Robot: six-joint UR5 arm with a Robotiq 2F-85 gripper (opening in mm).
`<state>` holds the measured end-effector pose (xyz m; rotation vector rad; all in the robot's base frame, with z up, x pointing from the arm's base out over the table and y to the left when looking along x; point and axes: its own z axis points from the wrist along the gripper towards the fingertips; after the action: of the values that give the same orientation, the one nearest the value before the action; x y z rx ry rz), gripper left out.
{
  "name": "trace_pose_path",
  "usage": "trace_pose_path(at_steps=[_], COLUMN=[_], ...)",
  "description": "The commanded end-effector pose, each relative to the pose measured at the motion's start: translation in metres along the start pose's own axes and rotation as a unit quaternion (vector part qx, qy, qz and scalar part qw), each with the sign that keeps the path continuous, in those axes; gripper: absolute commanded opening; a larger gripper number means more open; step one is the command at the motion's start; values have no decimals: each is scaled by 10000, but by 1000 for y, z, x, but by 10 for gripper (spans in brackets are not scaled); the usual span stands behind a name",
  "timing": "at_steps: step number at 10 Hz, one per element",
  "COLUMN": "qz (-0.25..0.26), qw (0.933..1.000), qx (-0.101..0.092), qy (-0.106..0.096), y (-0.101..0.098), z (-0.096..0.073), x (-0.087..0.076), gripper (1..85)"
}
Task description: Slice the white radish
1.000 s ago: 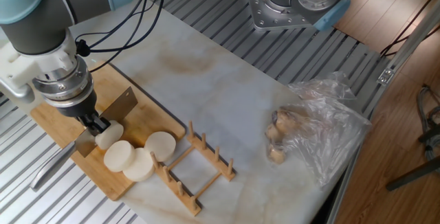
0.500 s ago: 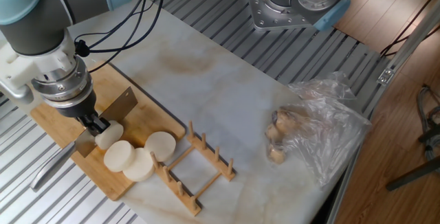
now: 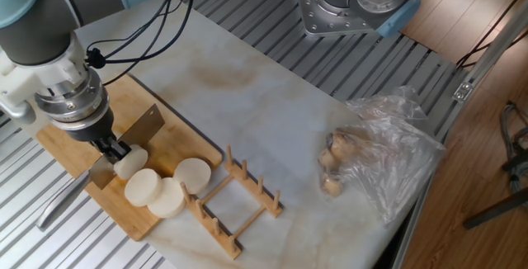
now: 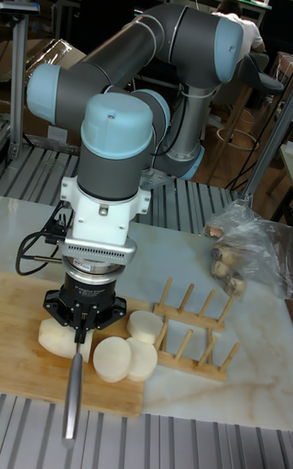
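The gripper (image 3: 110, 147) is clamping the knife (image 3: 132, 141) over the radish stub (image 3: 132, 162) near the cutting board's (image 3: 177, 141) front edge, risking the stub rolling away.

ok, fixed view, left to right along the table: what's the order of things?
gripper with the knife → radish stub → cut radish slices → wooden rack → plastic bag of brownish lumps

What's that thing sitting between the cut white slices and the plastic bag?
A wooden rack with upright pegs stands between the radish slices and the plastic bag. Past it is bare marble tabletop. The fixed view shows this best.
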<state>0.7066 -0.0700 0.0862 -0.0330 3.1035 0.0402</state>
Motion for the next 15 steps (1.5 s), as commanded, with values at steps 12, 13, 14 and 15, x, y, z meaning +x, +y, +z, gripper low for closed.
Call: trace_pose_path(at_steps=[12, 13, 14, 15], qz=[-311, -325, -317, -287], qw=[9992, 9991, 9991, 9992], qx=[-237, -260, -275, -275], qy=[65, 56, 55, 63], y=[3, 4, 4, 5], z=[-7, -8, -7, -5], x=[-4, -5, -5, -5], gripper=[213, 230, 250, 273])
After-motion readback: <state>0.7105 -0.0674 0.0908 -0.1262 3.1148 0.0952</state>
